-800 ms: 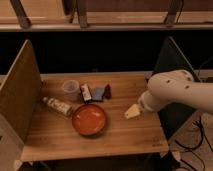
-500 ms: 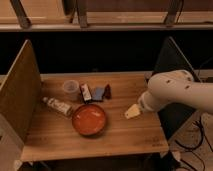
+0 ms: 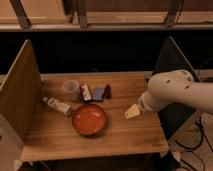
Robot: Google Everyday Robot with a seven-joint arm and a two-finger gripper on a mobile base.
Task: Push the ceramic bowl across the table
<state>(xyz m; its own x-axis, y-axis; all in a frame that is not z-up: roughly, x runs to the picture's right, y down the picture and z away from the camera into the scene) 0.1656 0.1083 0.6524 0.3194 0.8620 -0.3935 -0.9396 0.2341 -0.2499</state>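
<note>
The bowl (image 3: 89, 119) sits on the surface (image 3: 125, 136) a little left of the middle and toward the front edge, upright, its glossy orange-red inside facing up. It lies in the same spot as in both earlier frames.

The pincer (image 3: 132, 112) hangs well above the surface to the right of the bowl, near it but apart from it, with a strip of bare wood between the two. It shows as a pale, wedge-shaped tip at the end of the white arm (image 3: 172, 92), which reaches in from the right side. Whether the pincer is wide or narrow cannot be told; it holds nothing that can be seen. Against the earlier frames, pincer and arm stand where they stood, with no shift that can be made out.

Behind the bowl, a clear cup (image 3: 70, 89) stands upright. To its right come three small packets in a row: a pale one (image 3: 86, 92), a blue one (image 3: 98, 93) and a dark red one (image 3: 107, 90), close together. A bottle (image 3: 57, 105) lies on its side to the left of the bowl, just beside its rim; whether they touch cannot be told. None of these has moved either.

Upright panels close the surface at the left (image 3: 20, 95) and right (image 3: 172, 62) ends.
</note>
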